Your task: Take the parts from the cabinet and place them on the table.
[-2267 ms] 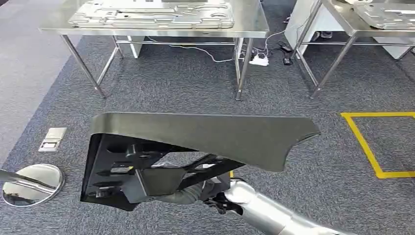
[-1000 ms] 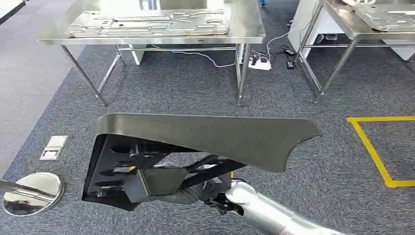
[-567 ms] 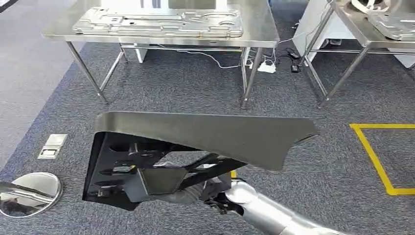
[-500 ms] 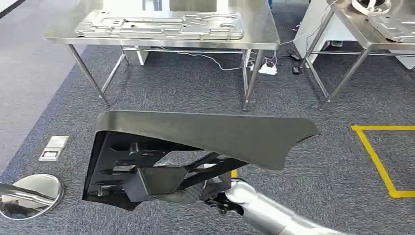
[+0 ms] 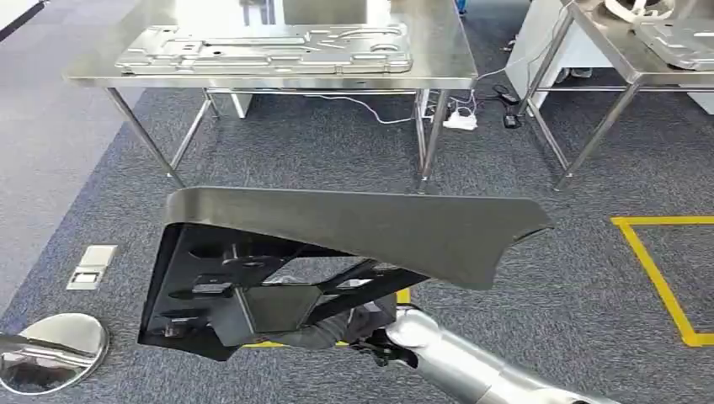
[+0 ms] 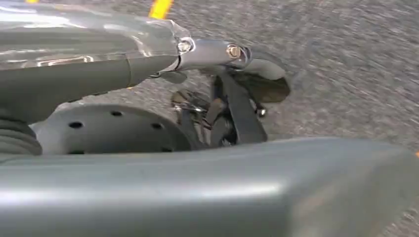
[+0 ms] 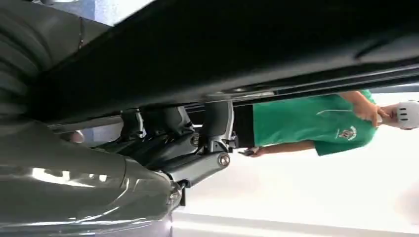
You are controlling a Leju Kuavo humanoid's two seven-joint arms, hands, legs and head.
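black part [image 5: 354, 231], flat curved panel, ribbed underside

Round metal stand base on grey carpet [image 5: 320, 156]

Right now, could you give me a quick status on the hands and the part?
Right hand grips black part; left hand under it. Steel table ahead, metal panel on it.

The floor and steel table [image 5: 269, 71] at twelve o'clock are seen from high up; the black part [image 5: 354, 231] is viewed closely by both wrist cameras.
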